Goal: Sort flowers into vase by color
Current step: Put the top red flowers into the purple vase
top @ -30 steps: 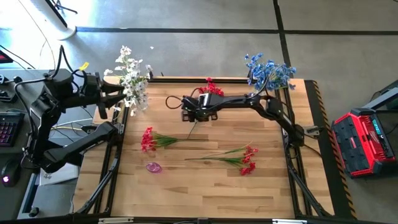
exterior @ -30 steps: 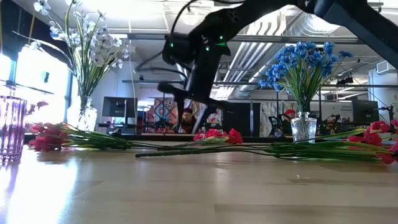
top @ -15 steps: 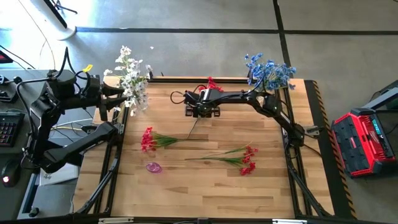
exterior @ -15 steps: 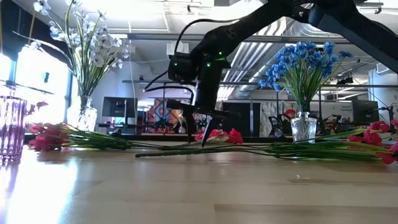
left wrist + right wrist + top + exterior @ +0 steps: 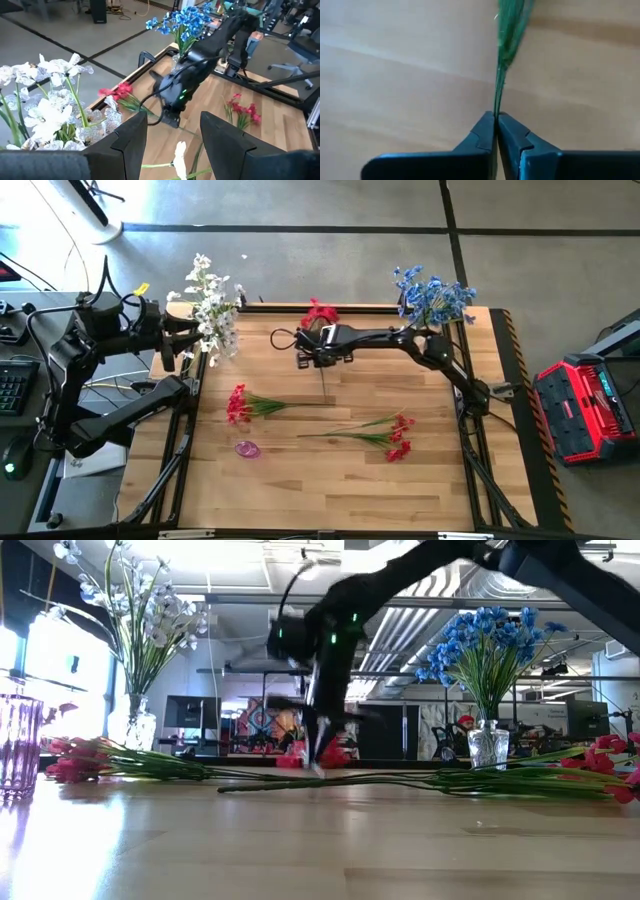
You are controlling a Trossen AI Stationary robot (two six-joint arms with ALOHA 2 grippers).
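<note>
Near the far edge of the desk [image 5: 300,490], about midway along it, found the right pincer [image 5: 496,122] clenched on the thin green stem [image 5: 502,50] of a red sprig [image 5: 320,313]. Had seen those jaws standing apart over the same sprig a second earlier; now found them met tip to tip with the stem pinched between. Noted the blossoms shifted too: swung closer to the far edge and blurred in the low view, with the stem's free end trailing toward the desk's middle. Judged from that a grasp made and a lift not yet begun.

Counted two more red sprigs lying flat on the desk, one toward the left edge [image 5: 245,405] and one right of the middle [image 5: 385,435], neither touched. Saw white flowers [image 5: 212,310] standing in a vase at the far left corner and blue flowers [image 5: 432,295] in another at the far right corner. Spotted a small purple vase [image 5: 247,448] nearer the front edge, left of centre, holding nothing; took it for the likely home of the reds.

Found the left pincer [image 5: 172,120] at the left edge beside the white flowers, released, as it had been a second before; could not make out anything gripped there.

Reckoned white and blue settled, red only started.
</note>
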